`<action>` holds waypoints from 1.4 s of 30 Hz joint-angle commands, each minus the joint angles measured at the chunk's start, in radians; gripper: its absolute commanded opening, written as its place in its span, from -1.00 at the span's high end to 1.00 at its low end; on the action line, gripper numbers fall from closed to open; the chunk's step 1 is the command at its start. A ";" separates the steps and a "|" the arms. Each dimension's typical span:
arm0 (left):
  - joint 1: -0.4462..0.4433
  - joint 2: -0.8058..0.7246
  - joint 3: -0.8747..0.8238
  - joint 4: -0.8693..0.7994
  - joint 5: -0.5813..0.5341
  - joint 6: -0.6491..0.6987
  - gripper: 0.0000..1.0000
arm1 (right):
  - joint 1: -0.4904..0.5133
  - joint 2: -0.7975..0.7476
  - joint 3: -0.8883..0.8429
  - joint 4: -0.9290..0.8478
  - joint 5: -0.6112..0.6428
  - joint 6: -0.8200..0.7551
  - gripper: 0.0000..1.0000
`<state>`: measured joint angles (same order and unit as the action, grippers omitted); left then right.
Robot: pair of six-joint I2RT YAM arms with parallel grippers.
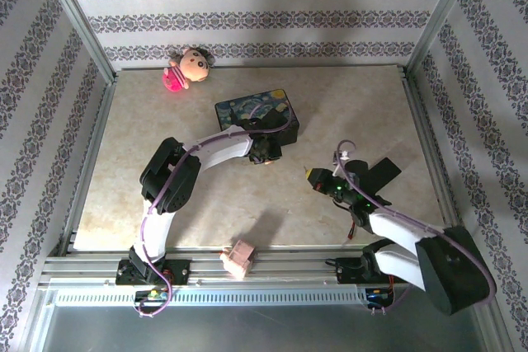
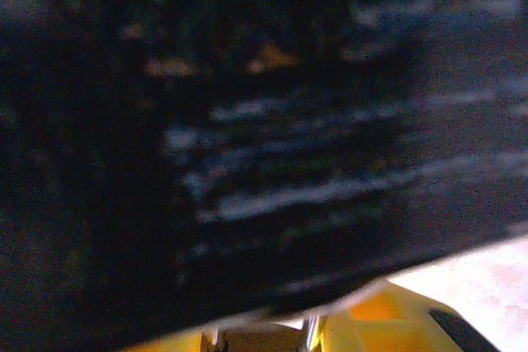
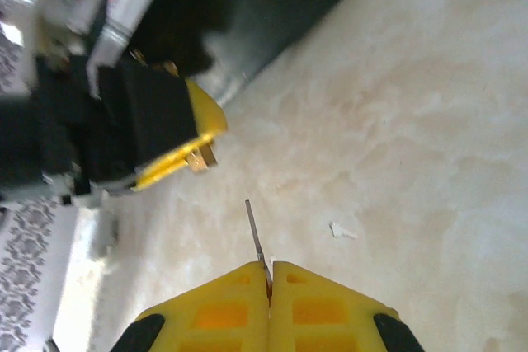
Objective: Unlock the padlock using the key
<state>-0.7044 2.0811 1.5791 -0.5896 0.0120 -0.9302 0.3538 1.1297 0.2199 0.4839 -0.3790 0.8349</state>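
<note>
The right gripper [image 3: 269, 274], jaws clenched on the thin key [image 3: 255, 232], should line its blade up with the brass padlock [image 3: 202, 157]. The left gripper [image 3: 191, 146] appears to pinch the padlock beside the blue box [image 1: 256, 113]. Advance slowly and straight.

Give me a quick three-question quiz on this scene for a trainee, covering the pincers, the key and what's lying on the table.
1. True or false: the right pincer is open and holds nothing.
2. Which thing lies by the table's far edge? A) the doll B) the dark-blue box C) the pink block
3. What small thing sits at the tip of the left pincer?

Key:
1. False. The right pincer is shut on the thin key.
2. A.
3. The brass padlock.
</note>
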 commanded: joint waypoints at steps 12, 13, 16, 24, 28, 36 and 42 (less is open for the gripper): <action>0.013 0.069 0.035 0.003 0.149 -0.145 0.45 | 0.148 0.412 0.102 0.389 0.054 -0.018 1.00; 0.015 0.072 0.036 0.006 0.161 -0.149 0.45 | 0.160 0.432 0.105 0.409 0.066 -0.022 1.00; 0.020 0.075 0.033 0.018 0.191 -0.159 0.45 | 0.202 0.472 0.114 0.442 0.107 -0.042 1.00; 0.028 0.072 0.029 0.054 0.236 -0.157 0.47 | 0.224 0.574 0.104 0.575 0.126 -0.029 1.00; 0.029 0.067 0.026 0.061 0.244 -0.159 0.47 | 0.224 0.629 0.092 0.669 0.136 -0.008 1.00; 0.037 0.061 0.008 0.077 0.268 -0.165 0.47 | 0.226 0.704 0.055 0.837 0.189 0.001 1.00; 0.047 0.055 -0.008 0.097 0.300 -0.158 0.47 | 0.227 0.733 0.030 0.902 0.226 0.010 1.00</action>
<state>-0.6724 2.1220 1.5990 -0.5163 0.2211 -1.0561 0.5739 1.8462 0.2638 1.2896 -0.1932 0.8383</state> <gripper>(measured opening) 0.291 0.041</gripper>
